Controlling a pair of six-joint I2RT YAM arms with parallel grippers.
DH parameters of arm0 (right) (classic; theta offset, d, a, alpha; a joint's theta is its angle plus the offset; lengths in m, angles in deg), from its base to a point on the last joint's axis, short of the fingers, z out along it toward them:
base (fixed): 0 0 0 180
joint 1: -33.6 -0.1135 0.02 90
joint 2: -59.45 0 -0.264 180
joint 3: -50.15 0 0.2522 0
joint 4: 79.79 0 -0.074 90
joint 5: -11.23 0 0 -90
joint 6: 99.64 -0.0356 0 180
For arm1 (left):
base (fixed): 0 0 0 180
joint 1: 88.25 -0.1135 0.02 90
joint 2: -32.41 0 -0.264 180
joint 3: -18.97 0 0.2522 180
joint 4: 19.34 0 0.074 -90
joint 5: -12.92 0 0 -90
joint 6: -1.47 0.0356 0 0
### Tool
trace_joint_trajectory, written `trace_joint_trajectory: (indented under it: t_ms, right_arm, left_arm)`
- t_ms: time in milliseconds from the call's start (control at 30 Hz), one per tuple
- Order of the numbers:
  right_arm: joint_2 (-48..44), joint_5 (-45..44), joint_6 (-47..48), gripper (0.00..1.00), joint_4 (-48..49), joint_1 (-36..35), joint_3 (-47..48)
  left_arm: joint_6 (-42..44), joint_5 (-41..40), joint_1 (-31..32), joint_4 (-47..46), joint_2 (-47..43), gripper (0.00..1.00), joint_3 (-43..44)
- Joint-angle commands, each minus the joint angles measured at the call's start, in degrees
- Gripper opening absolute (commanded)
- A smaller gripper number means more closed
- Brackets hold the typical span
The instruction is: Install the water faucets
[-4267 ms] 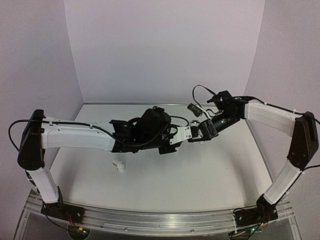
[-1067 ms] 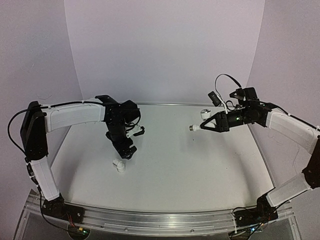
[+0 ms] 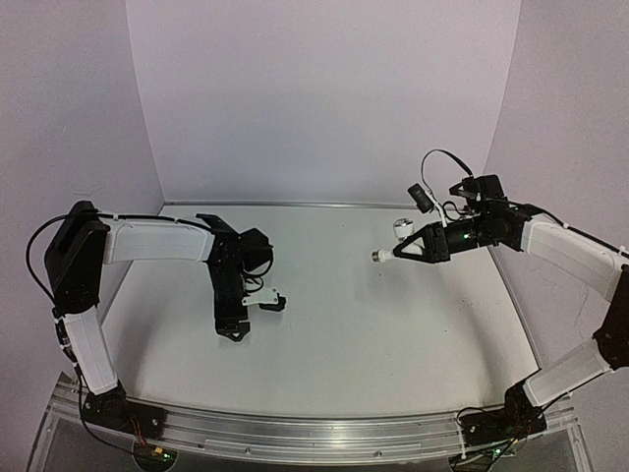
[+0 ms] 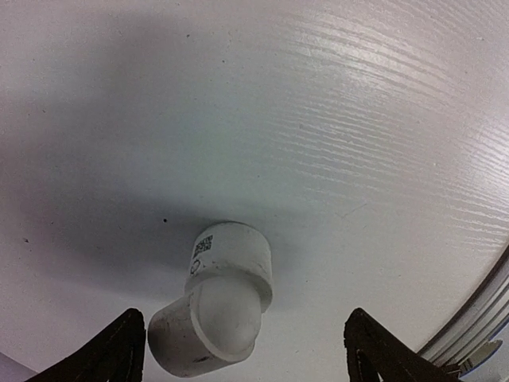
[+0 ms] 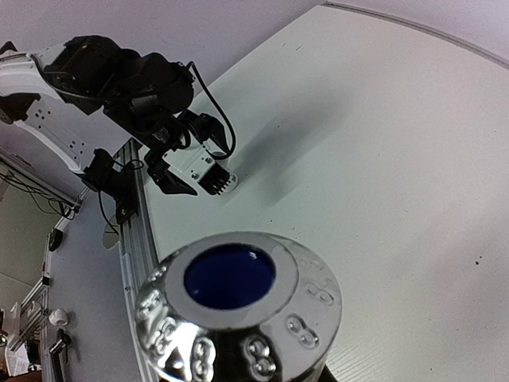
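Seen from above, the left gripper [image 3: 234, 329] covers the white fitting [image 4: 219, 306], and the left wrist view cuts off both fingers [image 4: 119, 354] at its bottom edge. The faucet [image 5: 238, 306] fills only the lower middle of the right wrist view, sharp but cropped, hiding the right gripper [image 3: 405, 249]. From above, its knob and spout are small but can be told apart.

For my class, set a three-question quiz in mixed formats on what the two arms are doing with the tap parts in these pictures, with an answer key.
1. True or false: the white plastic elbow fitting lies on the white table between the left gripper's open fingers.
2. The right gripper holds the white tap with the shiny ribbed knob: A) resting on the table, B) raised in the air, C) it holds nothing.
3. Fill in: the disc in the knob's centre is ____.
Key: 1 true; 2 B; 3 blue.
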Motion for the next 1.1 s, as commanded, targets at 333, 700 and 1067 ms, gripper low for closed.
trace_joint_trajectory:
  t_ms: [333, 700, 1067]
  right_arm:
    - [0.6, 2.0, 0.0, 0.0, 1.5, -0.3, 1.2]
    - [1.0, 2.1, -0.2, 0.0, 1.5, -0.3, 1.6]
    - [0.6, 1.3, 0.3, 0.0, 1.4, -0.3, 2.4]
  left_arm:
    - [3.6, -1.1, -0.1, -5.1, 2.2, 0.69, -2.7]
    - [1.2, 0.2, -0.1, -6.4, 3.0, 0.5, -3.3]
    - [-3.0, 3.1, 0.0, -6.6, 4.3, 0.27, -0.5]
